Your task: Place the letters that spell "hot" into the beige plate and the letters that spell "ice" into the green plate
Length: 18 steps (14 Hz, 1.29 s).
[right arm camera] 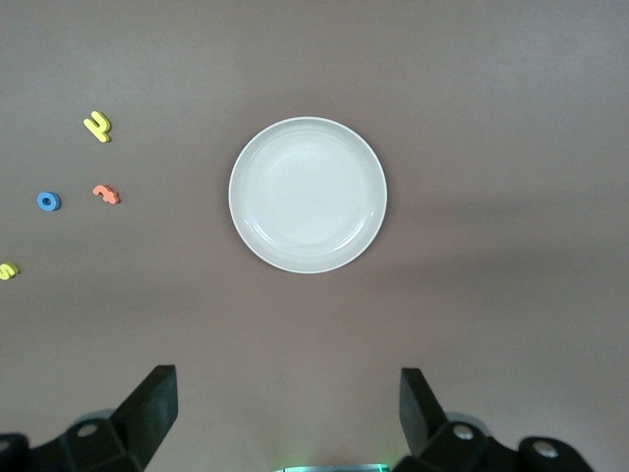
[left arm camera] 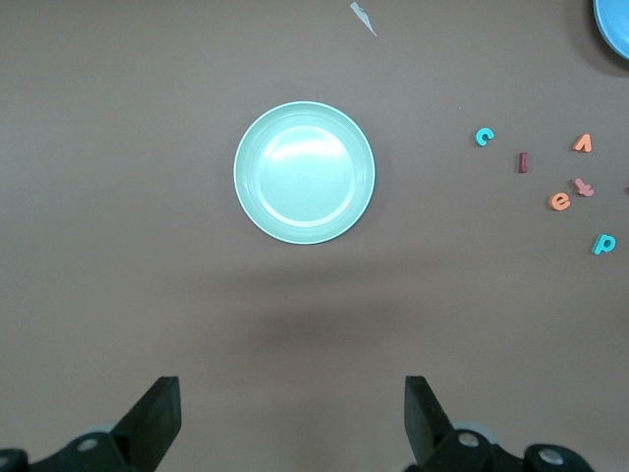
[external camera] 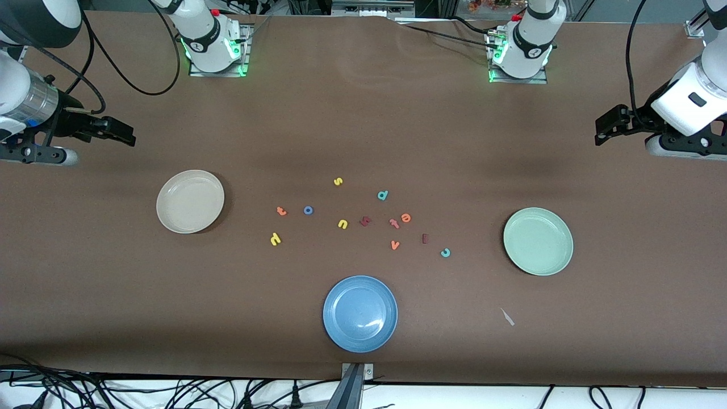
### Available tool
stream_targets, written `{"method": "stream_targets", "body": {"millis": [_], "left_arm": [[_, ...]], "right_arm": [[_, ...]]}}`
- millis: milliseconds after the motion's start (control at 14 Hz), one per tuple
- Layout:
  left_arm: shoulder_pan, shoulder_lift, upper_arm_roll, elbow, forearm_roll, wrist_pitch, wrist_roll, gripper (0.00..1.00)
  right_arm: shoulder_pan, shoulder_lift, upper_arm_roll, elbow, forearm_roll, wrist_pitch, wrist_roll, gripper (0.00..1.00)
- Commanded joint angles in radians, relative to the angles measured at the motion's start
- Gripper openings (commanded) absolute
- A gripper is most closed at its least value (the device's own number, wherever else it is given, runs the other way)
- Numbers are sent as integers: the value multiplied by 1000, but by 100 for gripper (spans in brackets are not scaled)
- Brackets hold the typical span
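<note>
Here, at the table's two ends: left gripper (external camera: pixel 603 132) raised above bare table at the left arm's end, jaws spread wide, holding nothing, touching nothing. Right gripper (external camera: pixel 126 135) likewise raised at the right arm's end, jaws wide, empty.

Outward from the left gripper: green plate (external camera: pixel 538 241) near it, bare inside. Past the plate toward mid-table, the "ice" letters: teal "c" (external camera: pixel 445 253) closest to the plate, dark red "i" (external camera: pixel 425 238) just beside it with its long axis running roughly toward the front camera, orange "e" (external camera: pixel 405 217) a little farther from that camera. Left arm clearly the nearer for these.

Outward from the right gripper: beige plate (external camera: pixel 190 201), also bare. Toward mid-table from it, yellow "h" and blue "o" (external camera: pixel 308 210), the pink "t" well away from them, by the "e". Right arm the nearer for "h" and "o".

No letter in a plate yet; probably a descent onto the closest letter first, with a fine pinch on such small, flat pieces.
</note>
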Motion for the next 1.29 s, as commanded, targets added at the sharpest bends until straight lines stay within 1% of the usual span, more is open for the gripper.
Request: {"method": "stream_targets", "body": {"millis": [0, 429, 571, 786, 857, 929, 1071, 1214], "left_arm": [[1, 0, 0, 17, -23, -24, 15, 100], [-17, 1, -6, 18, -23, -42, 18, 100], [-17, 4, -47, 18, -23, -51, 16, 100], [-19, 11, -138, 18, -21, -56, 18, 100], [-20, 26, -158, 18, -23, -54, 21, 100], [-33, 49, -179, 18, -27, -51, 21, 100], [-75, 148, -206, 23, -30, -28, 21, 100], [-103, 262, -207, 85, -21, 86, 15, 100]], "right_arm": [[4, -3, -3, 0, -9, -6, 2, 100], [4, -3, -3, 0, -9, -8, 2, 100], [6, -3, -3, 0, -9, -8, 2, 100], [4, -3, -3, 0, -9, -8, 2, 100], [4, -3, -3, 0, -9, -8, 2, 100], [4, -3, -3, 0, -9, -8, 2, 100], [4, -3, -3, 0, -9, -8, 2, 100], [4, -3, -3, 0, -9, -8, 2, 100]]}}
